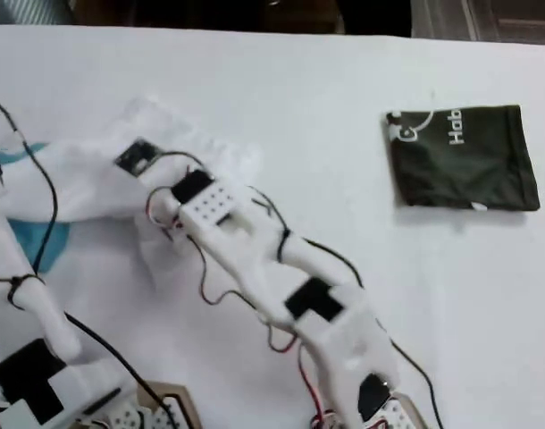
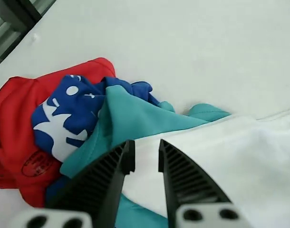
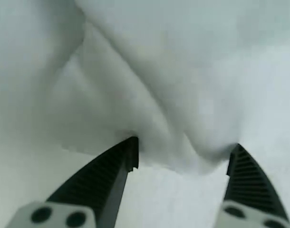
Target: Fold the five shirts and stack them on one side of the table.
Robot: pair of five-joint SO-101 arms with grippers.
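Note:
A crumpled white shirt [image 1: 85, 179] lies at the table's left, with teal cloth [image 1: 36, 241] showing under it. My right gripper [image 1: 137, 159] is down on its far side. In the right wrist view that gripper [image 3: 183, 156] is open wide, and a fold of the white shirt [image 3: 159, 85] bulges between its fingers. My left gripper [image 2: 146, 156] has its fingers close together, with the hem of the white shirt [image 2: 230, 161] loose beneath them above the teal cloth [image 2: 135, 114]. A dark green shirt [image 1: 460, 159] lies folded at the far right.
Beyond the teal cloth, a red shirt [image 2: 16, 123] and a blue shirt with a white print [image 2: 64, 114] are bunched together. The white table [image 1: 299, 80] is bare between the white shirt and the green one. Arm cables trail across the near side.

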